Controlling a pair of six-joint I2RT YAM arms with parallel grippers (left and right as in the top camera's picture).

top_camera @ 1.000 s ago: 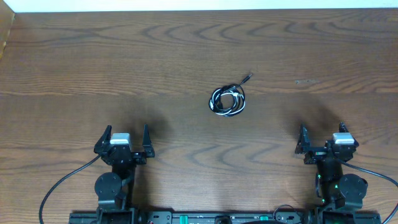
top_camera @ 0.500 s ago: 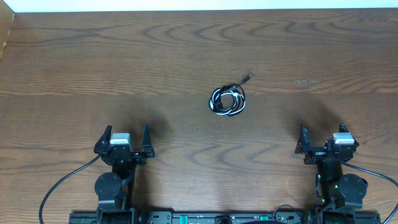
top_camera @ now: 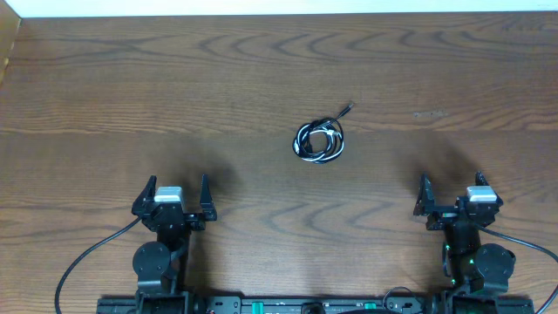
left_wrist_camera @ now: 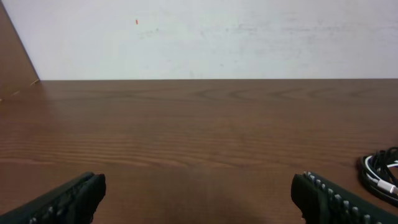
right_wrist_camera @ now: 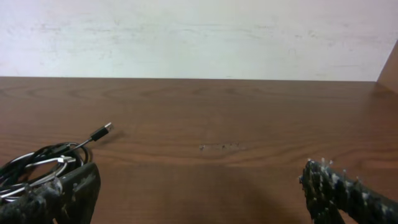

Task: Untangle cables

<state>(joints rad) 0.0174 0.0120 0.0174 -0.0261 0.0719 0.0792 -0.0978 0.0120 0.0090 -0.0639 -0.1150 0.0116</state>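
Observation:
The cables (top_camera: 318,141) lie in one small tangled coil of black and white cord on the wooden table, a little right of the middle. A black plug end (top_camera: 349,106) sticks out toward the far right. My left gripper (top_camera: 177,183) rests near the front left, open and empty, well short of the coil. My right gripper (top_camera: 452,181) rests near the front right, also open and empty. The left wrist view shows the cables (left_wrist_camera: 380,171) at its right edge, beyond the left gripper (left_wrist_camera: 199,186). In the right wrist view the cables (right_wrist_camera: 43,163) lie far left, partly behind one finger of the right gripper (right_wrist_camera: 199,180).
A white wall (left_wrist_camera: 205,37) stands behind the table's far edge. A wooden side panel (top_camera: 7,44) rises at the far left corner. A faint scuff mark (top_camera: 429,114) shows right of the coil. Thick black arm wires (top_camera: 87,257) trail at the front.

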